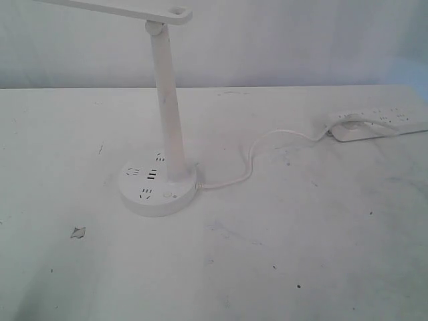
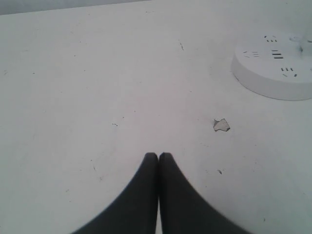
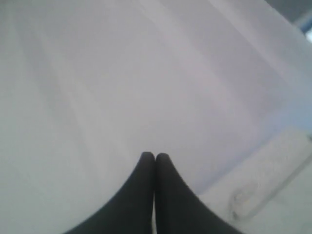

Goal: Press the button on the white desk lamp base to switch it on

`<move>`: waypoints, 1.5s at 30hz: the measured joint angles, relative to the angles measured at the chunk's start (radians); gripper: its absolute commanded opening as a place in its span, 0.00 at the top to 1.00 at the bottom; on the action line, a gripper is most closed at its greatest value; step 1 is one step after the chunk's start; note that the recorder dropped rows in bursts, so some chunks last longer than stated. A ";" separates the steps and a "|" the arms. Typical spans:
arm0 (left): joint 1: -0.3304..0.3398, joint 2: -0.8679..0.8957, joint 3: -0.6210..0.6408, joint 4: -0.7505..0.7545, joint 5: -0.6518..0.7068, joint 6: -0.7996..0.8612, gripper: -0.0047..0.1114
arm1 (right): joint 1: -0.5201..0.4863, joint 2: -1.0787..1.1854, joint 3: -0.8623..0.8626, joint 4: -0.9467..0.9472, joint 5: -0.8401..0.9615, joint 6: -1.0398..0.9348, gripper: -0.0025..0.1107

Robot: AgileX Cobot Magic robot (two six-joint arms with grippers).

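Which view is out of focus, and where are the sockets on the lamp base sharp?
Right wrist view: blurred, the power strip only a soft shape. Exterior and left wrist views: sharp, slots on the white desk lamp base clear.

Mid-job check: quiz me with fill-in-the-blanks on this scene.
The left tool and right tool are both ____.
The button sits on top of the round white ____.
The cord links that to the power ____.
Missing: shut; base; strip.
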 measured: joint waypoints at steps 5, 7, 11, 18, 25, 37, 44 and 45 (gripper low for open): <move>0.000 0.000 0.000 0.000 0.000 0.000 0.96 | 0.027 0.290 -0.100 0.027 0.234 0.090 0.98; 0.000 0.000 0.000 0.000 0.000 0.000 0.96 | 0.071 0.449 -0.175 0.029 0.302 0.071 0.98; 0.000 0.000 0.000 0.000 0.000 0.000 0.96 | 0.198 0.778 -0.348 0.046 0.374 -0.028 0.98; 0.000 0.000 0.000 0.000 0.000 0.000 0.96 | 0.365 1.359 -0.676 0.511 0.741 -0.698 0.98; 0.000 0.000 0.000 0.000 0.000 0.000 0.96 | 0.383 1.713 -0.893 1.062 1.071 -1.275 0.98; 0.000 0.000 0.000 0.000 0.000 0.000 0.96 | 0.392 1.982 -1.153 1.100 1.086 -1.265 0.98; 0.000 0.000 0.000 0.000 0.000 0.000 0.96 | 0.461 2.061 -1.236 1.058 1.038 -1.207 0.98; 0.000 0.000 0.000 0.000 0.000 0.000 0.96 | 0.467 2.066 -1.240 1.056 1.035 -1.202 0.98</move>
